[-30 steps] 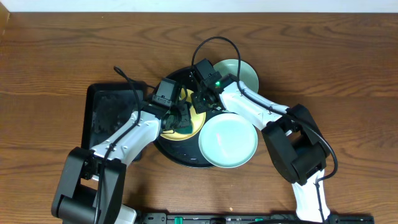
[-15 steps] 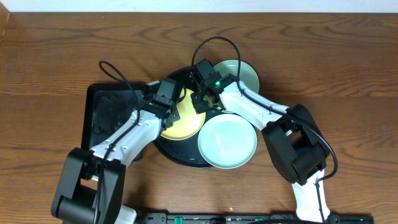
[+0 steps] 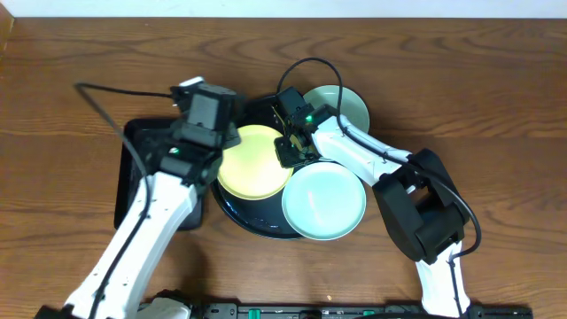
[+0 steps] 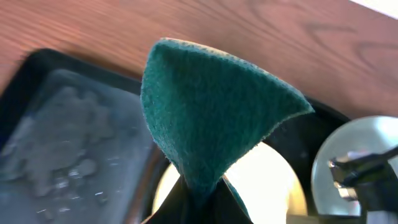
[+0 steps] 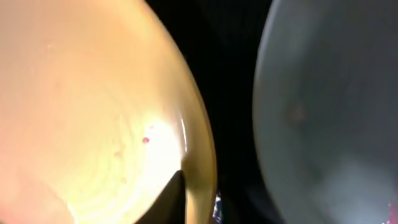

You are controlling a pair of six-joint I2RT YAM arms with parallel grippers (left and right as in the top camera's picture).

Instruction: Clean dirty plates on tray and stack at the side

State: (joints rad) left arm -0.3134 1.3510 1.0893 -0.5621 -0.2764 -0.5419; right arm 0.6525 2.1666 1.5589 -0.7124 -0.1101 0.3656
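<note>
Yellow plate (image 3: 254,162) on tray (image 3: 244,215), bench centre.
Pinching sponge (image 4: 211,106) in left gripper (image 4: 199,202); can't tell right gripper (image 3: 285,151) grip. Looks light, stiff, slick: pinch rim firmly.

Dark brown wood-grain tabletop (image 3: 71,80), pale wall strip (image 3: 354,7) along far edge

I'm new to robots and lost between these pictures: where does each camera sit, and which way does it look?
Overhead: above the table, looking straight down on the round black tray and both arms.
Left wrist: on the left arm, looking past its fingers at the green sponge they pinch.
Right wrist: close over the yellow plate; two fingertips show.
Shared: all three show the yellow plate.
</note>
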